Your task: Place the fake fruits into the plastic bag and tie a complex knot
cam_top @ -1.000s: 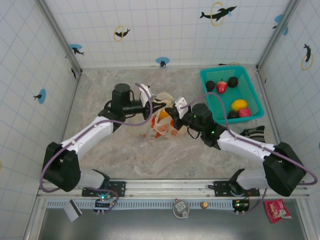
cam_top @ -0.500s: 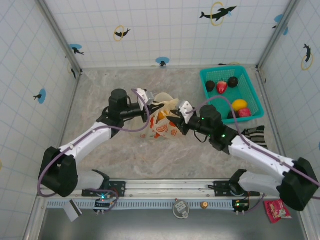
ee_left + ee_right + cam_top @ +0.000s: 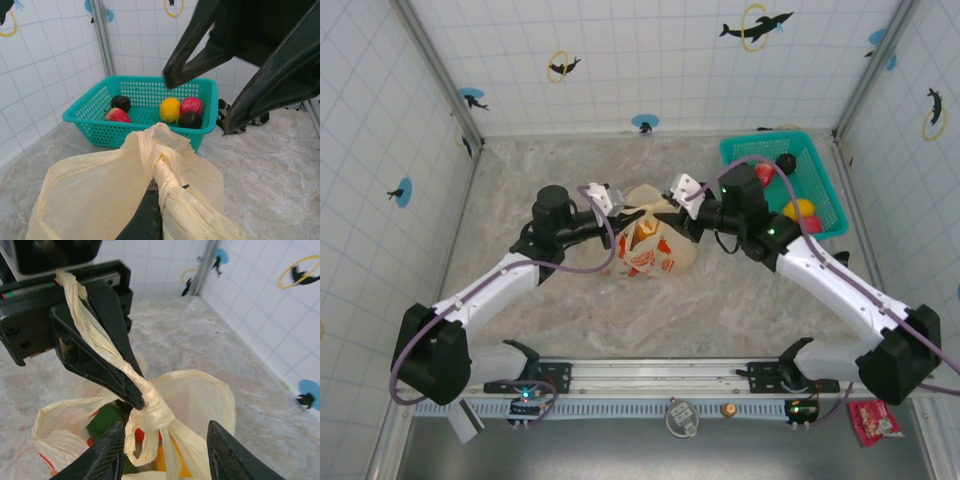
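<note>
The cream plastic bag (image 3: 645, 250) lies mid-table with its handles twisted into a knot (image 3: 152, 407). My left gripper (image 3: 625, 208) is shut on the twisted handle strand (image 3: 170, 185) just beside that knot, and its black fingers (image 3: 107, 350) show in the right wrist view. Through the bag's mouth I see green (image 3: 107, 422), red (image 3: 140, 434) and orange (image 3: 175, 462) fake fruits. My right gripper (image 3: 165, 455) hovers open over the knot, its fingers either side and touching nothing. More fake fruits, among them a yellow one (image 3: 170, 109), lie in the basket.
A teal mesh basket (image 3: 830, 185) stands at the back right against the tiled walls, holding yellow, pink (image 3: 192, 105), red (image 3: 118, 115) and dark fruits. A striped black-and-white cloth (image 3: 260, 119) lies just in front of it on the marble table.
My right gripper has opened, let go of the bag handle and drawn back and up toward the basket. The left gripper has kept its hold, shifting slightly left.
</note>
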Controlling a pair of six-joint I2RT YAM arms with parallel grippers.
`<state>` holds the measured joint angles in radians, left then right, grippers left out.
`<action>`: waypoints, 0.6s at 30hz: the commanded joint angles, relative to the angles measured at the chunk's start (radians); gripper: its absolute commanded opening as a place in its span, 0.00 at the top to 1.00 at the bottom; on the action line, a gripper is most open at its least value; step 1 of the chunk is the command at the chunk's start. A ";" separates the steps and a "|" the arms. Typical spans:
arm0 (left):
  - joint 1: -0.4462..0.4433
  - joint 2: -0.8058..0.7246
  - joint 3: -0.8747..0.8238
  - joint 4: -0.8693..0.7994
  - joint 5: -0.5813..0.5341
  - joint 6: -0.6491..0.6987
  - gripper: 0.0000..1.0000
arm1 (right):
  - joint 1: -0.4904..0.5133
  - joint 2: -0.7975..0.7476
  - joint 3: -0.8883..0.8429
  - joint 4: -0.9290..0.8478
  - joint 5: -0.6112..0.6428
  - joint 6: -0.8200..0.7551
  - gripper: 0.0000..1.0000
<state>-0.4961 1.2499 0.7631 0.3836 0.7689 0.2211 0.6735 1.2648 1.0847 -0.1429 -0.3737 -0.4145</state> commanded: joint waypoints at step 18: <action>-0.012 -0.026 -0.003 0.006 0.022 0.058 1.00 | -0.004 0.204 0.249 -0.234 -0.063 -0.168 0.76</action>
<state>-0.4992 1.2430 0.7609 0.3820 0.7567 0.2440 0.6735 1.4433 1.2797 -0.3336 -0.4541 -0.5522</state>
